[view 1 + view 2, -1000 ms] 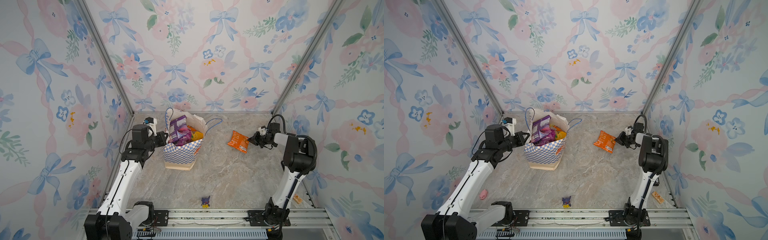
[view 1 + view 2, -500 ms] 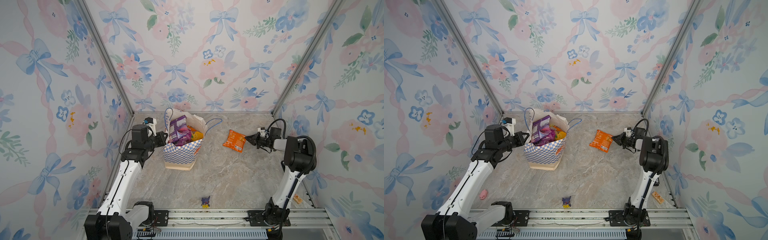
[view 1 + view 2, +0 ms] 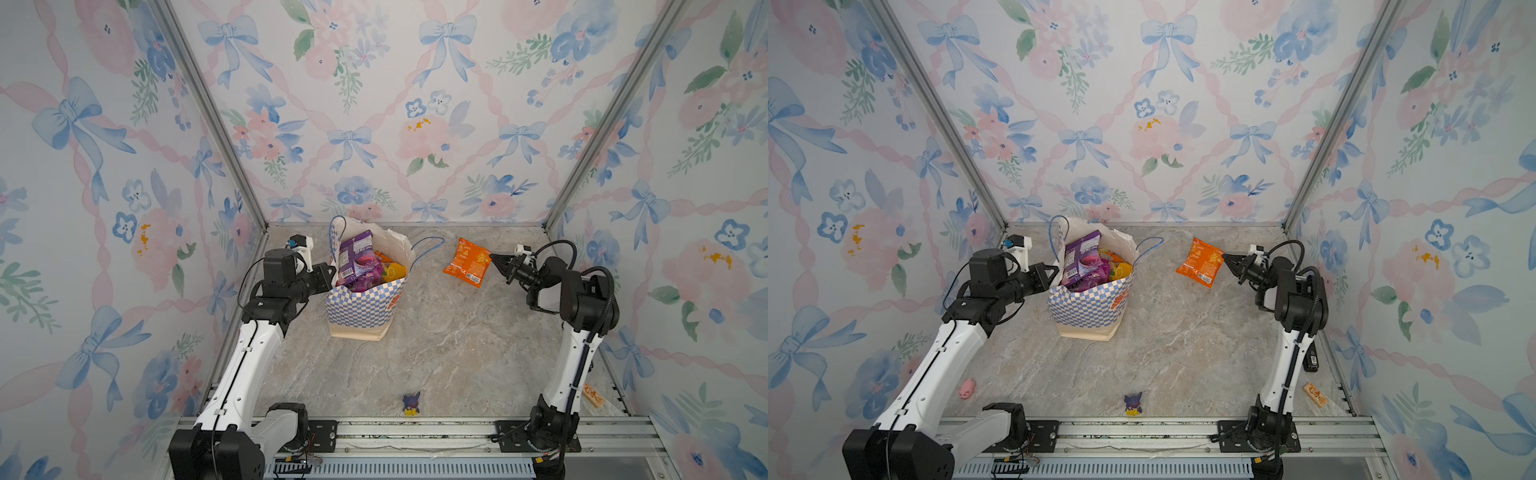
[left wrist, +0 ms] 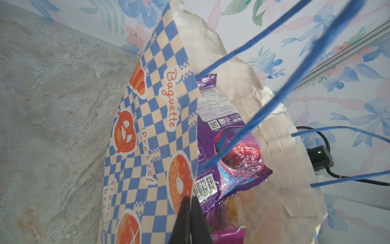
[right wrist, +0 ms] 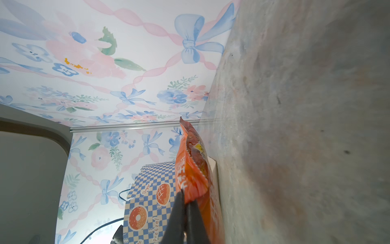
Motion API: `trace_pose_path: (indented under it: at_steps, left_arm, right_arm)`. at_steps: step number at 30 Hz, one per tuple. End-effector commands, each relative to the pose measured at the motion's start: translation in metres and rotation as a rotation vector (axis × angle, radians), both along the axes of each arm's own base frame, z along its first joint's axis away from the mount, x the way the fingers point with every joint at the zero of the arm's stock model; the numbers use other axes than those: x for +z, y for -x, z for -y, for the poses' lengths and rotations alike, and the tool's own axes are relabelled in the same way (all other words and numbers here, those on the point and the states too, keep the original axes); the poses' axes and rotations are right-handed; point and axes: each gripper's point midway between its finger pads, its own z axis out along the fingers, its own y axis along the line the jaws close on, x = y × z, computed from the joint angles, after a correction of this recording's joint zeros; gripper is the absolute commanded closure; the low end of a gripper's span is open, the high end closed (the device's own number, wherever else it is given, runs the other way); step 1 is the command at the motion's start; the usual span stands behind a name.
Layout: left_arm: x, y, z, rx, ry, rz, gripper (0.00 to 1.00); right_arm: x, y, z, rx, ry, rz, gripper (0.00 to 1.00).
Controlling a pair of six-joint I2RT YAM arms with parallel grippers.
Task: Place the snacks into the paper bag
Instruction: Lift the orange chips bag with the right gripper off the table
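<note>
The paper bag (image 3: 365, 303) (image 3: 1088, 307) stands upright at the back left of the marble floor, blue-checkered with a cream base. A purple packet (image 3: 356, 262) (image 3: 1080, 259) (image 4: 228, 147) sticks out of its mouth, with a yellow packet (image 3: 395, 271) beside it. My left gripper (image 3: 330, 270) (image 3: 1054, 272) (image 4: 191, 199) is shut on the bag's (image 4: 152, 118) left rim. My right gripper (image 3: 494, 259) (image 3: 1227, 259) (image 5: 185, 196) is shut on the edge of an orange packet (image 3: 467, 262) (image 3: 1200, 262) (image 5: 190, 164), held to the right of the bag (image 5: 147, 202).
A small purple-and-yellow figurine (image 3: 411, 405) (image 3: 1133, 404) stands near the front rail. A wooden block (image 3: 593, 395) (image 3: 1315, 394) lies at the front right by the wall. A small pink thing (image 3: 966, 388) lies at the front left. Floral walls close in three sides.
My right gripper has carried the orange packet a little to the left and upward, toward the bag. The left gripper and the bag have stayed still.
</note>
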Motion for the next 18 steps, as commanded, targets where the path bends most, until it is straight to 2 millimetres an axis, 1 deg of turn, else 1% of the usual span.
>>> trace_pose_path:
  at_steps: [1, 4, 7, 10, 12, 16, 18]
  left_arm:
    - [0.005, 0.002, -0.001, -0.01, -0.009, 0.011, 1.0]
    - [0.006, 0.002, -0.001, -0.009, -0.009, 0.013, 1.0]
    - [0.007, 0.002, -0.001, -0.009, -0.009, 0.015, 1.0]
    - [0.007, 0.001, -0.001, -0.011, -0.008, 0.015, 1.0]
    - [0.007, 0.001, 0.0, -0.012, -0.008, 0.015, 1.0]
    - [0.007, 0.001, 0.0, -0.014, -0.008, 0.015, 1.0]
    - [0.008, 0.001, 0.0, -0.015, -0.006, 0.016, 1.0]
  right_arm:
    - [0.061, 0.011, -0.016, 0.068, 0.007, 0.15, 1.0]
    - [0.087, 0.015, -0.025, 0.088, 0.001, 0.182, 1.0]
    - [0.116, 0.021, -0.035, 0.106, -0.006, 0.22, 1.0]
    - [0.156, 0.028, -0.044, 0.125, -0.017, 0.274, 1.0]
    - [0.187, 0.033, -0.049, 0.133, -0.03, 0.314, 1.0]
    - [0.248, 0.043, -0.055, 0.152, -0.064, 0.387, 1.0]
    - [0.276, 0.047, -0.057, 0.156, -0.074, 0.424, 1.0]
